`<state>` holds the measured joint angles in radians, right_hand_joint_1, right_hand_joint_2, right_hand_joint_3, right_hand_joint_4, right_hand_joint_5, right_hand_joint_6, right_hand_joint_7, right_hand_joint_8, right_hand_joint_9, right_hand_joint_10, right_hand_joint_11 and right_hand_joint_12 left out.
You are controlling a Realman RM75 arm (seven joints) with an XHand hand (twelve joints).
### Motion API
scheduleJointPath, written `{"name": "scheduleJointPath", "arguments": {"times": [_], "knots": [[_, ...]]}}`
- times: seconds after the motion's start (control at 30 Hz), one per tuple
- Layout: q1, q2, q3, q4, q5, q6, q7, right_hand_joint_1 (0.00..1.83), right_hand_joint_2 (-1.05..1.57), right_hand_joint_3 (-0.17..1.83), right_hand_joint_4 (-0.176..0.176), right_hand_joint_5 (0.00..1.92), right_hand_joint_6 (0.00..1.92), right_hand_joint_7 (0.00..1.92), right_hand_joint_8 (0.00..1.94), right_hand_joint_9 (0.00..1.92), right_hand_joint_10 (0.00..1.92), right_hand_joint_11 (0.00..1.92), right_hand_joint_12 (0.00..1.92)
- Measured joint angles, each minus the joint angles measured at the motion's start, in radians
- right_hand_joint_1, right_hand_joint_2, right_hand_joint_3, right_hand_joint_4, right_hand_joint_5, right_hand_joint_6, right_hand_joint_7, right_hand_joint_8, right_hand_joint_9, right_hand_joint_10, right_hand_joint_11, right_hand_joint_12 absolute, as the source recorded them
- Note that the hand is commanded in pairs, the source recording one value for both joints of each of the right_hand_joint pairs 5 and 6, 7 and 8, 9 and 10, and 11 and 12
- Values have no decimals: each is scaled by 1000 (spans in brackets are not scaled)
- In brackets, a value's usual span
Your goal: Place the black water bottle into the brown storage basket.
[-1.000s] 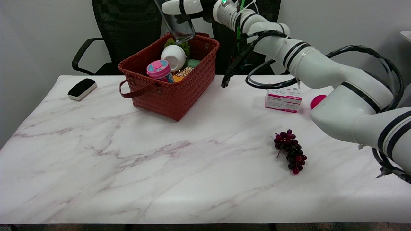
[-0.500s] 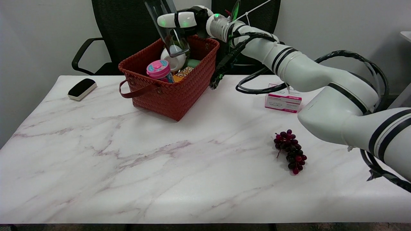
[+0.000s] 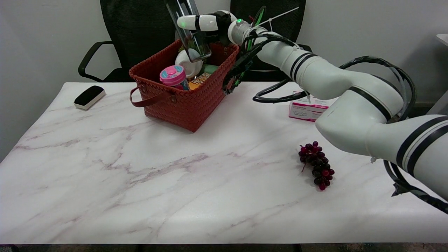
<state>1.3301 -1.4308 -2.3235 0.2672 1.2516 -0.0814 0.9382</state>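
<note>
Right hand [image 3: 206, 22] grips bottle [image 3: 190, 38], long axis tilted, base low over basket [image 3: 189, 101] far corner, above 1 white cup [image 3: 189, 63].

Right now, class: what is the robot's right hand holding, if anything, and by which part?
The right hand holds the black water bottle around its middle, tilted, its lower end over the brown storage basket.

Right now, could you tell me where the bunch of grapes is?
The bunch of grapes lies on the table's right side, nearer the camera than the pink-and-white box.
</note>
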Motion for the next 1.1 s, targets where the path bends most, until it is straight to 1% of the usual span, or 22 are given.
{"name": "scheduleJointPath", "arguments": {"times": [0.43,0.5,0.6,0.63,0.67,0.7,0.73,0.8,0.87,0.93,1.1], "knots": [[-8,-23,12,-42,16,27,-13,1225,1161,543,0,905,905,1215,1215,1144,1144,956,956],[-12,-23,13,-42,16,27,-14,1231,1126,570,0,899,899,1211,1211,1122,1122,864,864],[-20,-22,14,-35,17,27,-15,1249,1031,630,0,882,882,1200,1200,1038,1038,468,468],[-23,-21,15,-30,17,27,-16,1255,998,648,0,877,877,1196,1196,984,984,397,397],[-26,-20,15,-26,17,27,-17,1259,975,663,0,874,874,1192,1192,923,923,368,368],[-29,-18,15,-21,17,27,-18,1266,939,688,0,871,871,1186,1186,772,772,341,341],[-34,-16,15,-14,17,27,-20,1274,889,720,0,864,864,1172,1172,559,559,312,312],[-43,-11,15,-1,18,26,-25,1281,809,754,0,851,851,1117,1117,444,444,227,227],[-52,-7,17,11,20,26,-29,1285,761,772,0,842,842,1059,1059,387,387,168,168],[-61,-3,21,22,20,26,-33,1289,696,800,0,829,829,943,943,329,329,107,107],[-74,4,31,40,22,26,-41,1289,623,816,0,806,806,837,837,280,280,46,46]]}}
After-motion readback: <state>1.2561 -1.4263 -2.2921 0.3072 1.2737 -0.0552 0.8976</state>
